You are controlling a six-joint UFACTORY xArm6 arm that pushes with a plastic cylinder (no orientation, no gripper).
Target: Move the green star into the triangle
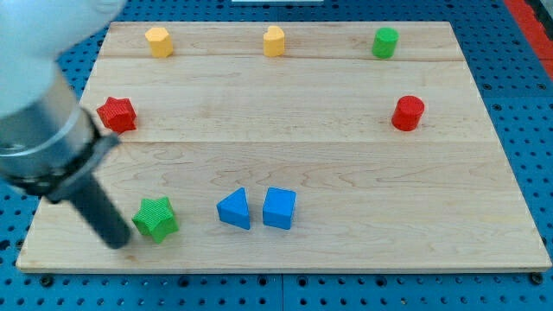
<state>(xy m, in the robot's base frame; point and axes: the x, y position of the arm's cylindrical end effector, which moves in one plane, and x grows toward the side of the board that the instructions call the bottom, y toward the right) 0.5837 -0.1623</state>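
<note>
One steady push toward the view's right suits — the tip [121, 240], gripperless, sits just left of the green star [155, 218], blue triangle [234, 210] beyond.

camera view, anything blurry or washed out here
In the camera view, the arm body at the view's left is large, soft and out of focus; my tip, just left of the green star, is sharper. The blue triangle and board are crisp, evenly lit, with no glare.
</note>
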